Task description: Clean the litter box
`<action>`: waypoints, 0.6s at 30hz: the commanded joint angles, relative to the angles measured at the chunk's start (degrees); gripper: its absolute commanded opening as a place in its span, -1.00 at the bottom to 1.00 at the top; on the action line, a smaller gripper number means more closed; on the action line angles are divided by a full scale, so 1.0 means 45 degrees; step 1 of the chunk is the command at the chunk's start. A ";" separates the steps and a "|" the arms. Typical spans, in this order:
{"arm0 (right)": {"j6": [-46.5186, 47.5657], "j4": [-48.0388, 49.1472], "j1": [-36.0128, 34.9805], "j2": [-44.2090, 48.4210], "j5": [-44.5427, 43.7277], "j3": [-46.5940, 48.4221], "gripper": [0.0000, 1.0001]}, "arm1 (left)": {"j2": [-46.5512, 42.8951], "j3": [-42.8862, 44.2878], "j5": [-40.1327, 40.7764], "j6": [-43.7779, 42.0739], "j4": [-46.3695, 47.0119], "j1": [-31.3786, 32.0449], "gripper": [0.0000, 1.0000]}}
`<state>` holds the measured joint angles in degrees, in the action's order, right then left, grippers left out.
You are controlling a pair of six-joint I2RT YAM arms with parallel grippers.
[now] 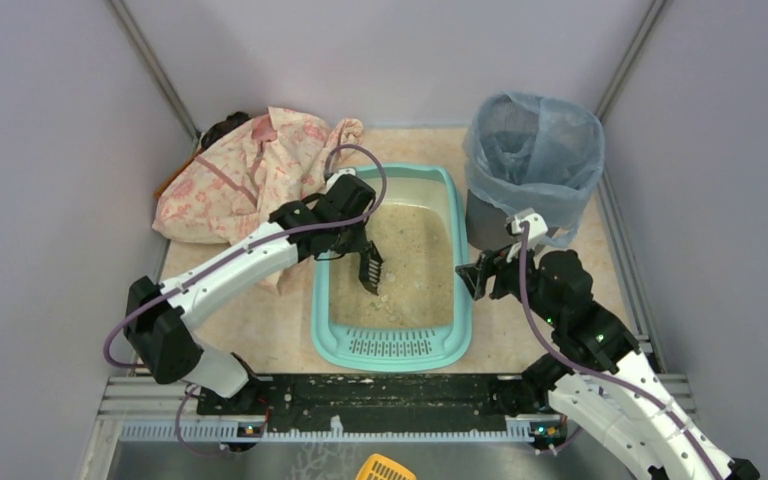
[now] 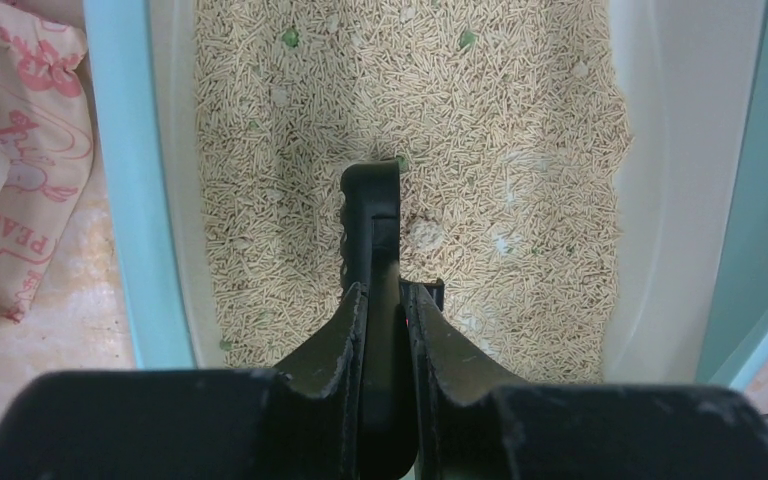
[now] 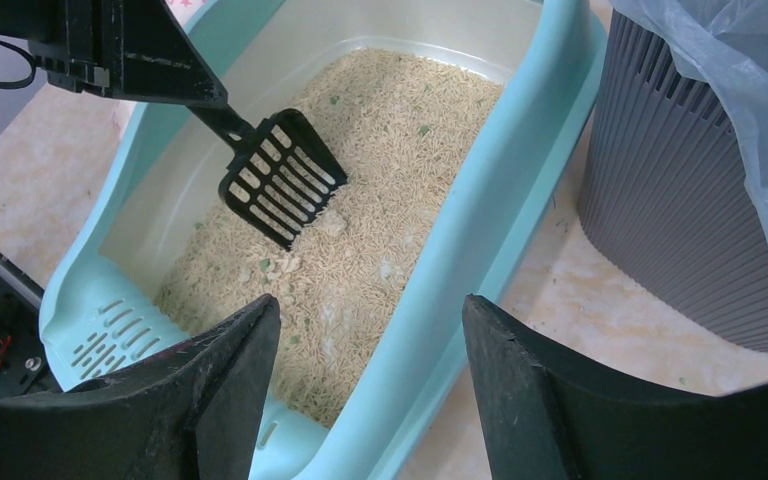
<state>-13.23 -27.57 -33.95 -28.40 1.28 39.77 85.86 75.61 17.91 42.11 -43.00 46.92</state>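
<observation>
The turquoise litter box point(image 1: 465, 300) lies mid-table with its grille toward the arms, and beige litter point(image 1: 400, 265) fills it. My left gripper point(image 1: 358, 240) is shut on the handle of a black slotted scoop point(image 1: 371, 270). In the left wrist view the fingers point(image 2: 338, 335) pinch the scoop handle point(image 2: 372, 215) above the litter. The right wrist view shows the scoop point(image 3: 282, 178) blade tilted down, just above pale clumps point(image 3: 278, 265). My right gripper point(image 1: 470, 278) stands open and holds nothing, beside the box's right rim point(image 3: 500, 200); that rim lies well below its fingertips point(image 3: 370, 310).
A grey bin lined with a blue bag point(image 1: 532, 170) stands at the back right, close to the box, and shows in the right wrist view point(image 3: 680, 200). A pink floral cloth point(image 1: 250, 175) is heaped at the back left. A yellow scoop point(image 1: 385, 468) lies below the arm bases.
</observation>
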 commanded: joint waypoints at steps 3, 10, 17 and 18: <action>-0.0030 0.0349 0.0026 0.0194 -0.0189 0.0167 0.36 | 0.0756 -0.1073 -0.2072 0.0113 0.1527 -0.0324 -1.00; 0.0070 0.0268 0.0026 0.0150 -0.0245 0.0069 0.36 | 0.1608 -0.0920 -0.3060 0.0143 0.2155 -0.0387 -1.00; 0.0119 0.0375 0.0032 -0.0160 -0.0245 0.0164 0.36 | 0.2079 -0.1349 -0.3592 0.0233 0.2949 -0.0455 -1.00; 0.0117 0.0398 0.0027 -0.0198 -0.0245 0.0183 0.36 | 0.2165 -0.1458 -0.3751 0.0277 0.3147 -0.0473 -1.00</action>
<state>-13.17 -27.66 -33.95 -28.38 0.91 39.75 91.96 72.66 5.02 43.53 -27.24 44.51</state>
